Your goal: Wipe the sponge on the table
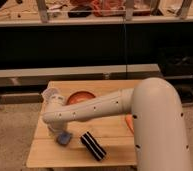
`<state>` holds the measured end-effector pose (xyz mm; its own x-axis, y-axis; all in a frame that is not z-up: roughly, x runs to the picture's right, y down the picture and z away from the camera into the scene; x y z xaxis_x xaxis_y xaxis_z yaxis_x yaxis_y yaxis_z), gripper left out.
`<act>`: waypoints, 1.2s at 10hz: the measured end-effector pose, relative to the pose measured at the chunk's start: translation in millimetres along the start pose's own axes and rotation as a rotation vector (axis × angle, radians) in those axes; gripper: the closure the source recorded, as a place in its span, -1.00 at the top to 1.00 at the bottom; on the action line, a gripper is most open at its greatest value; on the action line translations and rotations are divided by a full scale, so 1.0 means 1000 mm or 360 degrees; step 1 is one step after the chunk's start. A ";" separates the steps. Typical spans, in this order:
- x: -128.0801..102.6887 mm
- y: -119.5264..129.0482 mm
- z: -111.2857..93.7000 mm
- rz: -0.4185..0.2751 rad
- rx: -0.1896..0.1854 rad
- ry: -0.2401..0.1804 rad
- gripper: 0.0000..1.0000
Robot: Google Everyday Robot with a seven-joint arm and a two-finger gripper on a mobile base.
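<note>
The sponge (65, 139), a small light-blue lump, rests on the light wooden table (45, 155) near its front left. My gripper (60, 135) reaches down at the end of the long white arm, which stretches in from the right. It is shut on the sponge and presses it onto the planks. The arm's wrist hides most of the fingers.
A black block with a white stripe (93, 147) lies just right of the sponge. An orange bowl (81, 97) and a pale cup (50, 94) stand at the table's back. A small orange thing (128, 123) peeks out by the arm. A dark shelf bench (90, 75) runs behind.
</note>
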<state>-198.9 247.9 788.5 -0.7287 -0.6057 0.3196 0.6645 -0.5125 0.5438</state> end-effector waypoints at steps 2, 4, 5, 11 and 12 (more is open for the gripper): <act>-0.017 -0.008 -0.002 0.0005 0.0000 -0.0012 -1.00; -0.034 -0.027 -0.004 -0.0015 0.0005 -0.0025 -1.00; -0.042 -0.035 -0.003 -0.0025 0.0004 -0.0029 -1.00; -0.034 -0.080 0.013 -0.0177 0.0044 -0.0029 -1.00; -0.027 -0.086 0.016 -0.0208 0.0051 -0.0033 -1.00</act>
<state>-239.1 318.1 745.0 -0.8123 -0.5220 0.2600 0.5581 -0.5665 0.6064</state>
